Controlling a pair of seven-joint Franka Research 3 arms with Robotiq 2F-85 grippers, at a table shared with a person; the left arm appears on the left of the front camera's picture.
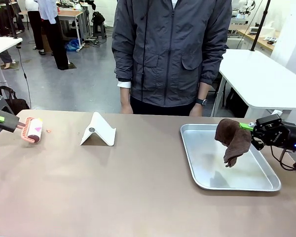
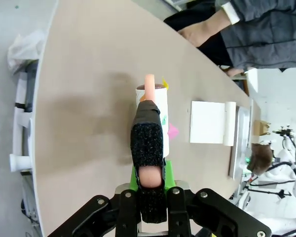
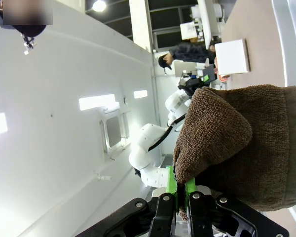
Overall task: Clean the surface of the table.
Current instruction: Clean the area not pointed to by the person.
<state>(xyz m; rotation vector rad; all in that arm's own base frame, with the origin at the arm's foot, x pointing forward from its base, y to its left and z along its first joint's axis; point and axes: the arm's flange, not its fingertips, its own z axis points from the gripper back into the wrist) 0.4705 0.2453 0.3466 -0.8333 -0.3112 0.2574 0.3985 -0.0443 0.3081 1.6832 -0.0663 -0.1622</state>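
Over tray (image 1: 259, 174), right claw (image 1: 245, 126) clamps brown cloth (image 1: 231, 138); left claw (image 1: 13, 125) clamps roller (image 1: 33, 129).

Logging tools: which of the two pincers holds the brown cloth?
The right pincer, shut on the brown cloth over the metal tray; the left pincer holds a lint roller.

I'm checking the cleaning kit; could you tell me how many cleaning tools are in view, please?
2: a lint roller in the left gripper, far left; a brown cloth in the right gripper, above the tray.
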